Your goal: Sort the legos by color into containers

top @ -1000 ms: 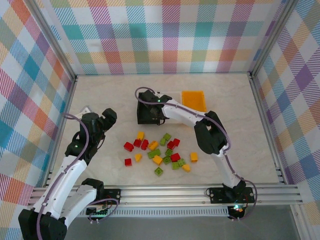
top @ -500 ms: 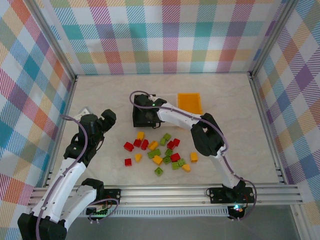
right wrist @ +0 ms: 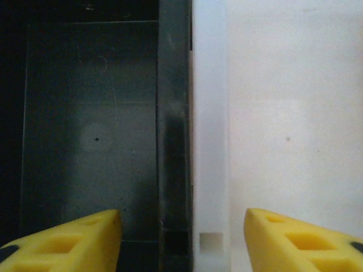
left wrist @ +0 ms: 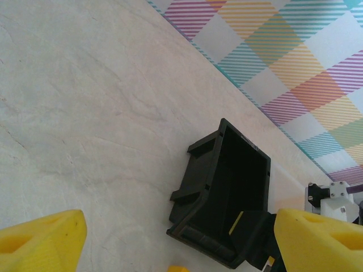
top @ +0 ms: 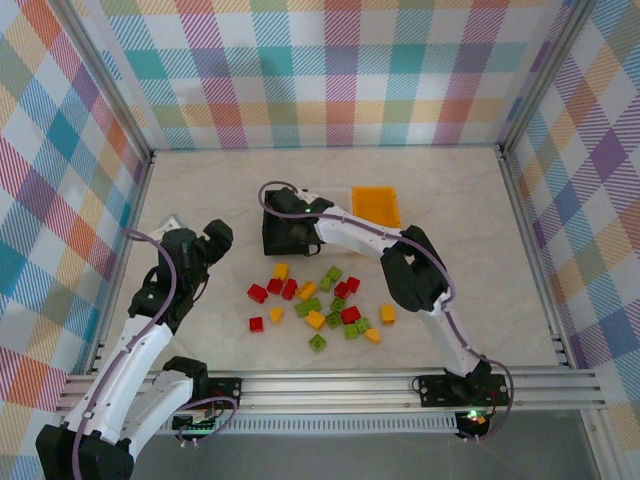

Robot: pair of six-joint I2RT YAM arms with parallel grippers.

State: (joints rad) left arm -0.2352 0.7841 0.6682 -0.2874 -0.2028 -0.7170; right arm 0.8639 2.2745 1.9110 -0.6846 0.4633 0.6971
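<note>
Straddling the shared wall between two bins, the right gripper (right wrist: 181,241) has its yellow fingers (right wrist: 62,241) parted, with nothing between them. One finger is over the black bin (right wrist: 85,124) and the other over the white bin (right wrist: 283,113). The black bin's floor is dim in the right wrist view. No brick seems to lie there, though I cannot be certain. In the top view the three containers sit in a joined row at mid-table, with the orange bin (top: 376,205) at the far right end. The legos (top: 318,300) lie scattered nearer the arm bases, reds, greens and yellow-oranges mixed, the nearest just in front of the black bin. The left gripper (left wrist: 178,226) has its jaws spread wide and empty. It hangs over bare table (left wrist: 85,113) at the left and faces the black bin. Risks: a descent from here would set the right fingers on either side of the divider and could shove the whole row. A drop aligned this way could put a brick in the wrong bin. The right arm must retract over the pile, and a low sweep would scatter it.
</note>
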